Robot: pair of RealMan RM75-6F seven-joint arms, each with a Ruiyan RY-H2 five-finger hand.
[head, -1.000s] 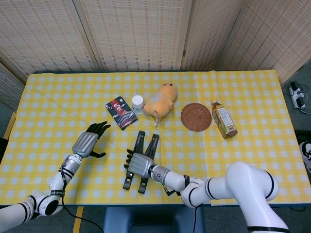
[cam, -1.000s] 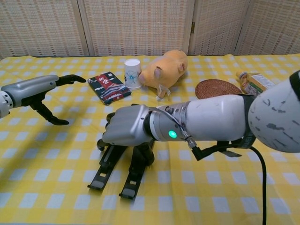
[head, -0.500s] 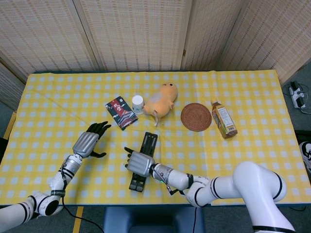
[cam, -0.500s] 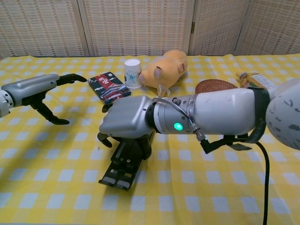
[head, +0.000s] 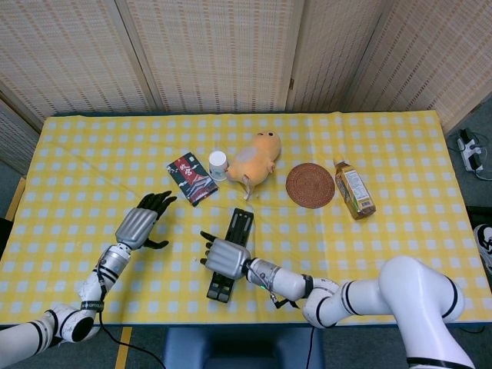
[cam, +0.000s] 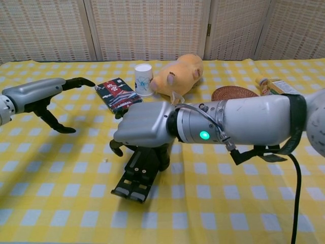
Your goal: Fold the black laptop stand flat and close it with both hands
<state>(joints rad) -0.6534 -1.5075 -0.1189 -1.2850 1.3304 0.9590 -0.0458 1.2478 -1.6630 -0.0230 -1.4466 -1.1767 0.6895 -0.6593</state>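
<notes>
The black laptop stand [head: 229,254] is seen held just above the bench [head: 400,238], slightly below and left of the frame's centre in the head view, its two arms brought together into one narrow bar that runs from lower left to upper right. The right robot hand [head: 224,257] is laid over the middle of the stand, palm down, with its fingers curled around the bar; in the chest view the right robot hand [cam: 144,131] is shown holding up the stand [cam: 140,174], whose near end juts out below it toward the bottom of the frame. The left robot hand [head: 143,224] is seen at the left of the frame, well apart from the stand, with its fingers spread and nothing held; in the chest view the left robot hand [cam: 42,94] is raised above the cloth at the left edge. Toward the upper middle of the head view, a dark snack packet [head: 191,177], a white paper cup [head: 218,164] and an orange plush toy [head: 254,160] are lined up, with a round woven coaster [head: 310,184] and a lying bottle [head: 354,189] to their right.
</notes>
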